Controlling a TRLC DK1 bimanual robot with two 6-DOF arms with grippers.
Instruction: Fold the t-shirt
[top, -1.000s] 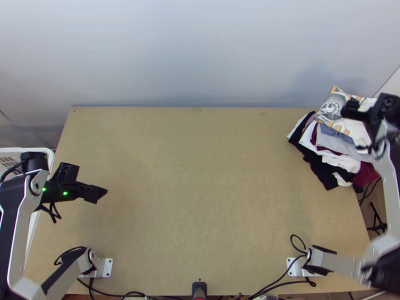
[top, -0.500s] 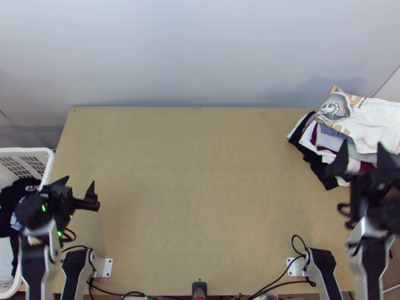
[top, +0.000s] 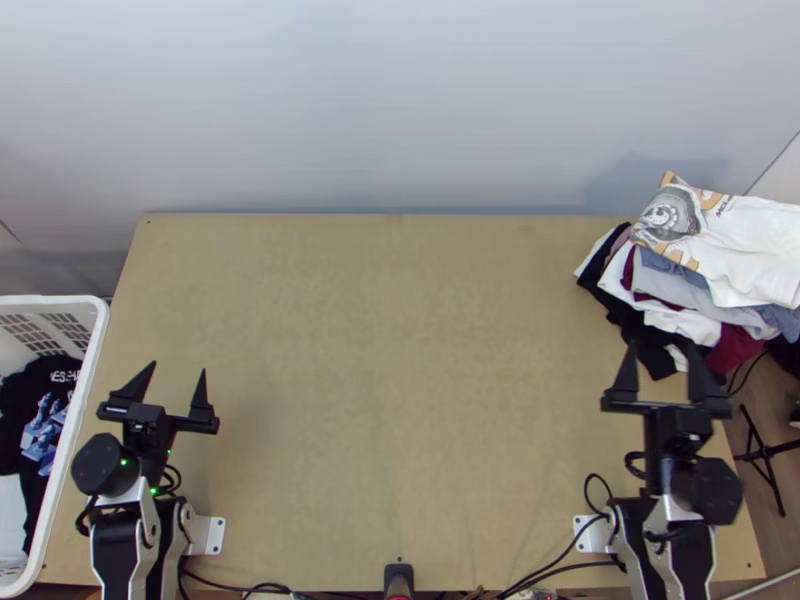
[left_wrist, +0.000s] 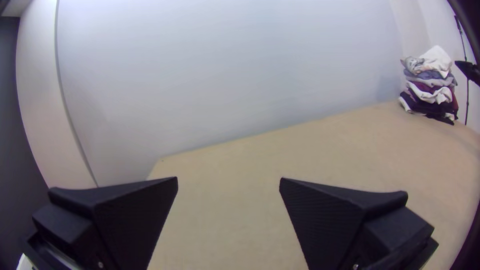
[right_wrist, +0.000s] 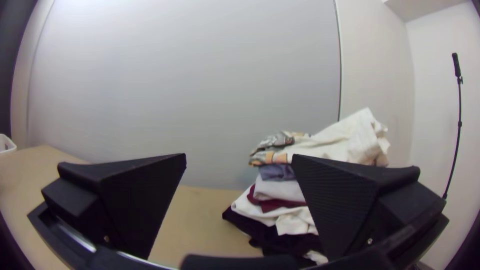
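White printed cloth t-shirt (top: 750, 245), upper right, seems folded; my left pincer (top: 178, 369), right pincer (top: 661, 345), both spread, mustn't brush it.

"Where is the t-shirt?"

"A white t-shirt (top: 750, 245) lies flat-folded and slightly rumpled on top of a stack of clothes (top: 652, 318) at the table's (top: 400, 350) far right corner. A grey, round print with orange-tan patches shows at one end."

"Any others?"

"A black garment (top: 62, 372) with white lettering and a blue print lies bunched inside the white basket (top: 97, 345) on the left."
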